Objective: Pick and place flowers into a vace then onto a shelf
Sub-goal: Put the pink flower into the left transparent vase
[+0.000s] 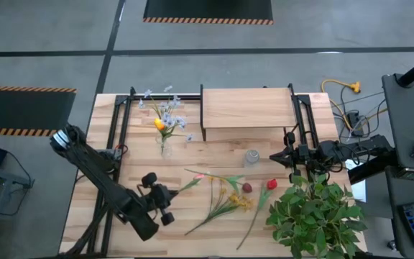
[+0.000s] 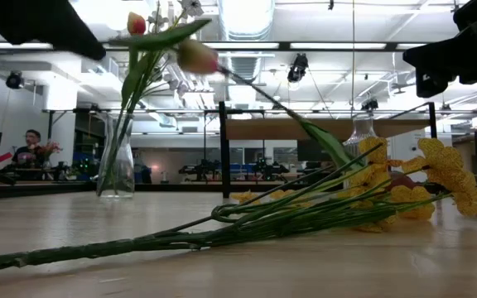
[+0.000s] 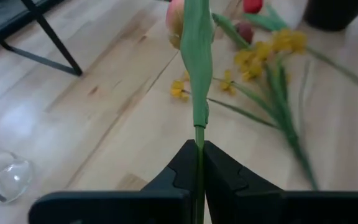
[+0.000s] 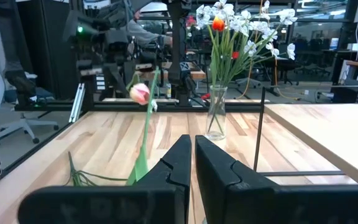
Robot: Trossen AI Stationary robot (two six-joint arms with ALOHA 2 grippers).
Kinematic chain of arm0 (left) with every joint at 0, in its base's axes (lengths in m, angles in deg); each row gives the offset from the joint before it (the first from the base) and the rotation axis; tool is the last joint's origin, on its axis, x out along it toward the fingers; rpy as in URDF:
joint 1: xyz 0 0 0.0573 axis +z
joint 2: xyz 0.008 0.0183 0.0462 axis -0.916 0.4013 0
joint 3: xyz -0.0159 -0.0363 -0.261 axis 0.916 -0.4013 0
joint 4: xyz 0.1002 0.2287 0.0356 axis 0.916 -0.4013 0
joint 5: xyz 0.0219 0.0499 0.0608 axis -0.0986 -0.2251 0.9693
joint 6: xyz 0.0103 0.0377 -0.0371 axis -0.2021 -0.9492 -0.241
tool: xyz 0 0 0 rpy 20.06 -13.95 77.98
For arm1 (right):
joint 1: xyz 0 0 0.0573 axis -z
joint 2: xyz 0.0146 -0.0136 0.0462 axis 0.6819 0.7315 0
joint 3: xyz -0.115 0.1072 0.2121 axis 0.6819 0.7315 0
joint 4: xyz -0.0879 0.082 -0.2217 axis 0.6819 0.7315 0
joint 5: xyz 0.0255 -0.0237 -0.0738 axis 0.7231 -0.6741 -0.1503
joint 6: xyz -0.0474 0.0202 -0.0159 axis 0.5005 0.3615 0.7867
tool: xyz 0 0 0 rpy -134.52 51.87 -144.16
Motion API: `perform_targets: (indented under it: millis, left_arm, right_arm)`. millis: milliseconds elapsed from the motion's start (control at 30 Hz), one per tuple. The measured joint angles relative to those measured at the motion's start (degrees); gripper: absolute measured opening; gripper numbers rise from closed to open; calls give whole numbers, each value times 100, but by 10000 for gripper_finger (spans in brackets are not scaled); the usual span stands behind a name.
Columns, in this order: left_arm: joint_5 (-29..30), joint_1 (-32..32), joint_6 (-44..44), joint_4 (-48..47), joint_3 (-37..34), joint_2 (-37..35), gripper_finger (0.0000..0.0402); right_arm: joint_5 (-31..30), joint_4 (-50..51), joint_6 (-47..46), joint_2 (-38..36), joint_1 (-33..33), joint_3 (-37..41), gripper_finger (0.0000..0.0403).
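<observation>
My left gripper is over the near left part of the table, shut on a pink tulip. A clear glass vase stands farther back and holds pale blue-white sprigs and a yellow-orange tulip. Yellow blossoms and a red tulip lie flat on the table at mid-near; a dark red tulip there has its stem tipped up across the pink tulip. The shelf stands at the far side on black legs. My right gripper hovers shut at the table's right, just near of the shelf, touching nothing. My left gripper pinches the pink tulip's green stem near its cut end between the two fingers. The fingers are tilted partway down and come from the table's left, lying along the stem. The flower is lifted clear, and its leaf and pink head reach out ahead of the fingers.
A bushy green leafy plant fills the near right corner. A small clear glass piece stands just near of the shelf, beside my right gripper. Black frame rails run along the table's left and right sides. Bare wood lies near the vase.
</observation>
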State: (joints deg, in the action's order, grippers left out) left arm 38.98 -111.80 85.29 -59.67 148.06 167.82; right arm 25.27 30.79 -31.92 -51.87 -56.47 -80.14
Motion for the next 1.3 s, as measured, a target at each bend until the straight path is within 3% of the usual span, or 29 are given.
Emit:
perform_targets:
  millis: [533,967,1067,1200,1300]
  left_arm:
    - [-245,-78,-601,34,2,-924,0]
    - [-2258,-54,315,26,2,-1817,0]
    - [-2190,-54,-380,270,2,-2099,0]
    - [-1313,-46,-2050,928,7,-2366,0]
    - [-1070,77,-2746,1080,9,-2442,0]
  right_arm:
    - [0,-2,11,2,0,0,13]
    - [0,0,-2,2,0,0,13]
    - [-1,0,0,2,0,0,13]
    - [0,0,0,2,0,0,13]
    - [0,-1,0,2,0,0,13]
